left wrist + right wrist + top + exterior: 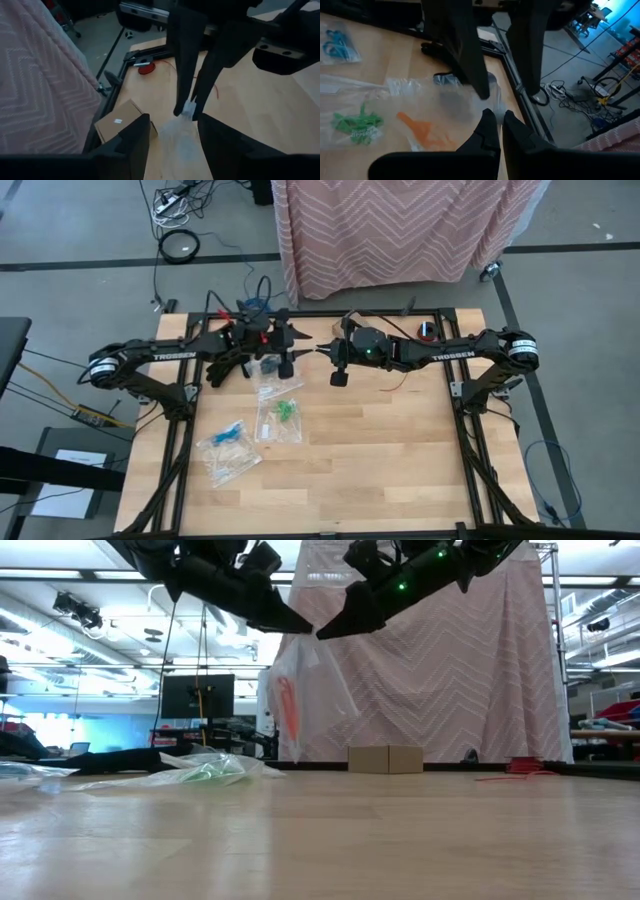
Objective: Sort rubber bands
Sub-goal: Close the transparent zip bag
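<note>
A clear zip bag [305,700] with orange rubber bands [285,705] inside hangs between my two grippers above the table's far middle. My right gripper [496,117] is shut on its top. My left gripper [173,120] is open, with a finger on either side of the bag's upper part [181,132]; whether they touch it I cannot tell. In the high view the grippers meet tip to tip, left [303,342] and right [322,348]. The right wrist view shows the orange bands [415,129] through the plastic. My right gripper pinches the bag's top edge [189,107] between its two fingers. The fingers come from the table's right, slanting down. The bag hangs below them, slack and lifted clear of the table.
More clear bags lie flat on the table's left half: one with green bands [285,410], one near the left gripper [270,390] and one with blue bands at the near left [235,465]. Bare wood [400,450] spreads to the right. A cardboard box [385,758] stands at the far edge.
</note>
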